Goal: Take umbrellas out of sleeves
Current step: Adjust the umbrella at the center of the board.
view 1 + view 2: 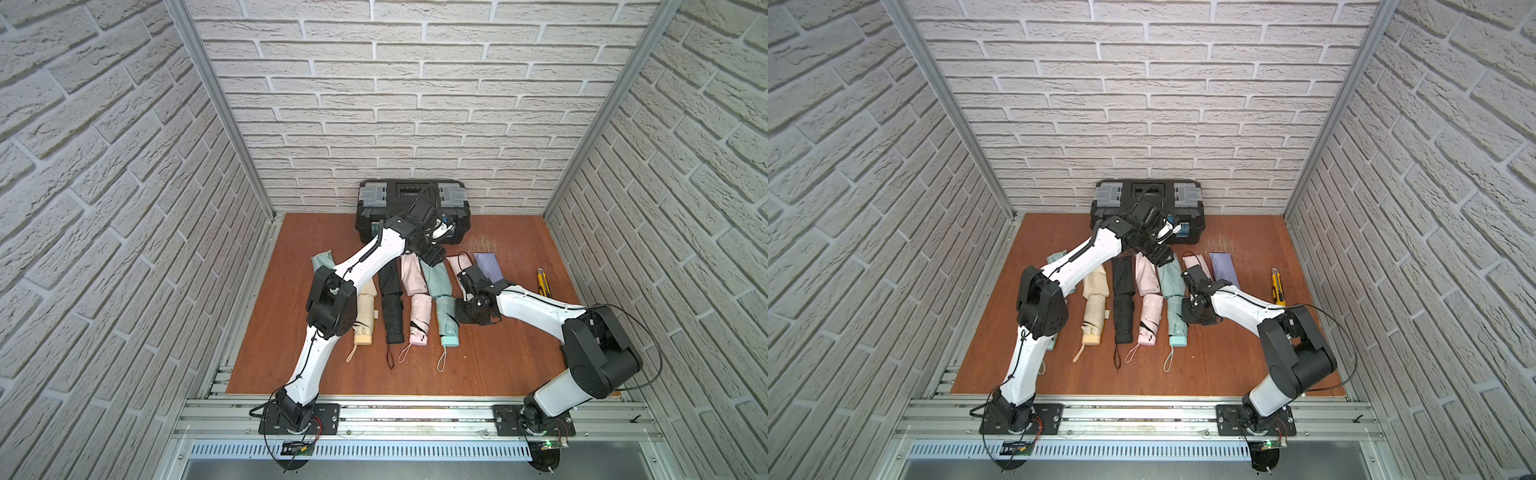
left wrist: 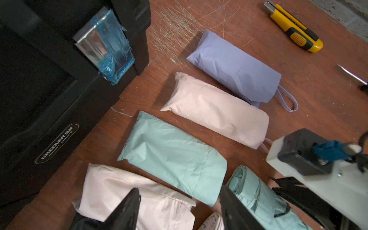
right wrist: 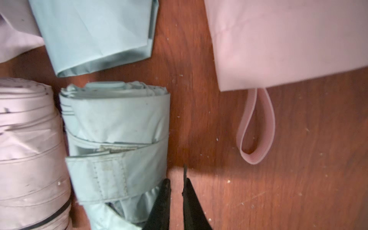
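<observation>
Nearest the robot on the counter (image 1: 498, 365), a cream umbrella (image 1: 365, 320), black umbrella (image 1: 392, 316), pink umbrella (image 1: 419, 316) and mint umbrella (image 1: 446, 320) lie bare in a row. The right fingers (image 3: 160, 205) sit just beside the mint umbrella, nearly pressed together with a thin slit between them, holding nothing. Just beyond lie the two umbrellas not yet unsleeved: the pink bundle (image 2: 217, 111), its loop (image 3: 256, 127) flat on the wood, and the lavender bundle (image 2: 235, 65). Farther back, the left fingers (image 2: 123, 213) hang spread and empty over the empty pink sleeve (image 2: 139, 199) and mint sleeve (image 2: 173, 157), in front of the toolbox (image 2: 49, 99). Likely risks: pulling the loop with its sleeve unpinned would drag the whole bundle, the flat loop could slip the fingers, and the left fingers could pinch an empty sleeve instead. Hidden: a further set under the left arm, with only a sleeve corner (image 1: 323, 262), handle end and loop showing, and both sleeved handles.
</observation>
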Controlling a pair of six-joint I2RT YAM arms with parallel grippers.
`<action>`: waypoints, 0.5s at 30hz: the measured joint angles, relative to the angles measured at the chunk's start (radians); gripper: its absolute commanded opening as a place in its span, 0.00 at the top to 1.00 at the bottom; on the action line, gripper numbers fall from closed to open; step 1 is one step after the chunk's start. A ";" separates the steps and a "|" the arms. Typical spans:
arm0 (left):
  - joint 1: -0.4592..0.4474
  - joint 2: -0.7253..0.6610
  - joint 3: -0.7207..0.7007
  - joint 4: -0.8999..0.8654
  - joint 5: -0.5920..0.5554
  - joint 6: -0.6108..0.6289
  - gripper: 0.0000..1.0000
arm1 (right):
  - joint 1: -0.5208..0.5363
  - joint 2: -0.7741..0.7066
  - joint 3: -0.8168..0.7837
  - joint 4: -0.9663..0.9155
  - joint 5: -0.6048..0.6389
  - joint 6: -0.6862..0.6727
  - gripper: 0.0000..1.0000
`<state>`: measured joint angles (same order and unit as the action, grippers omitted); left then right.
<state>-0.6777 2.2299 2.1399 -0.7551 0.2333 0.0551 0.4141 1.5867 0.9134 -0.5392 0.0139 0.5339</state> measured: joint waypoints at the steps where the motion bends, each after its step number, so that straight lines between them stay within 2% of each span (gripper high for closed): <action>1: 0.000 0.000 0.000 0.000 0.000 0.000 0.34 | 0.000 0.006 0.008 -0.001 0.000 0.000 0.84; 10: 0.000 0.007 0.018 -0.012 0.034 0.009 0.35 | -0.006 0.018 0.017 -0.005 0.005 -0.011 0.81; 15: -0.013 0.086 0.165 -0.046 0.100 0.059 0.35 | -0.036 -0.094 0.010 -0.043 0.035 -0.027 0.78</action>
<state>-0.6903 2.3161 2.3051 -0.8009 0.3328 0.1139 0.3782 1.4925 0.9237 -0.5819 0.0494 0.5072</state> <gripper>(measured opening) 0.653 0.203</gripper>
